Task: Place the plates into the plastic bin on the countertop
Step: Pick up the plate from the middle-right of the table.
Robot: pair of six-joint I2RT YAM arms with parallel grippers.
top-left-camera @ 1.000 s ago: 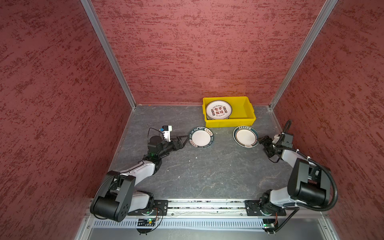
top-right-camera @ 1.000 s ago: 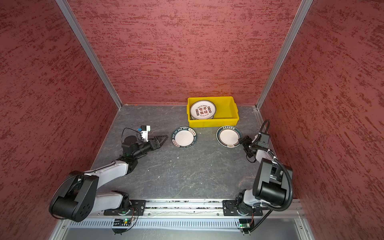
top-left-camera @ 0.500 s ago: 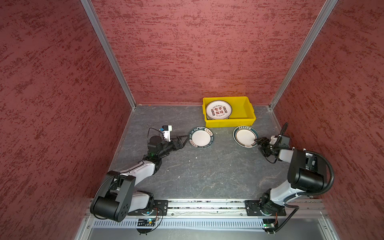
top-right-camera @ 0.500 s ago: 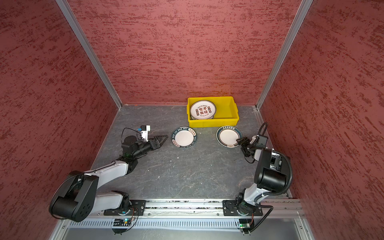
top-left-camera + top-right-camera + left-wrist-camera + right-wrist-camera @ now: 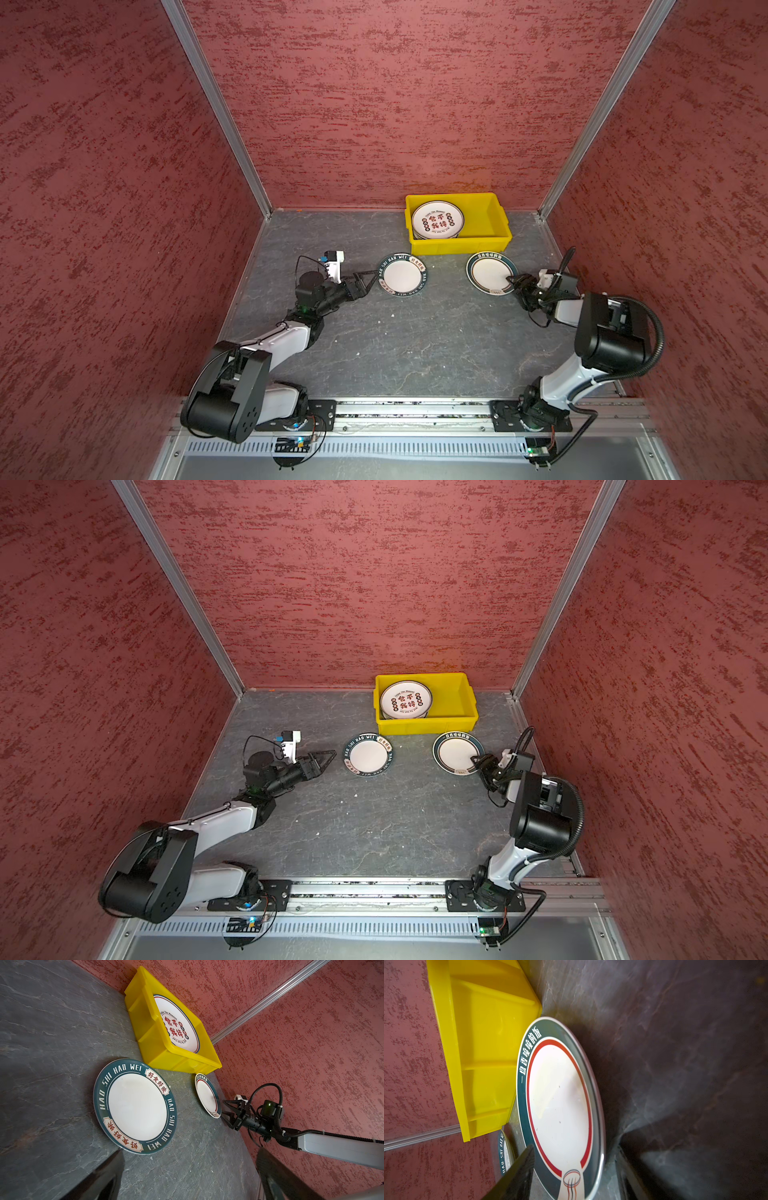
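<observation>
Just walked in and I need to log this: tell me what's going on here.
Two robot arms are clearing plates into the yellow bin, which already holds a stack of plates. The right hand has its open jaws either side of the rim of the red-ringed plate, which lies on the countertop. The left hand sits wide open close beside the HAO SHI HAO WEI plate.

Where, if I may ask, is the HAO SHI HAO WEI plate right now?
In both top views the lettered plate lies on the countertop, before the yellow bin's left end, between the left claw and the red-ringed plate.
</observation>
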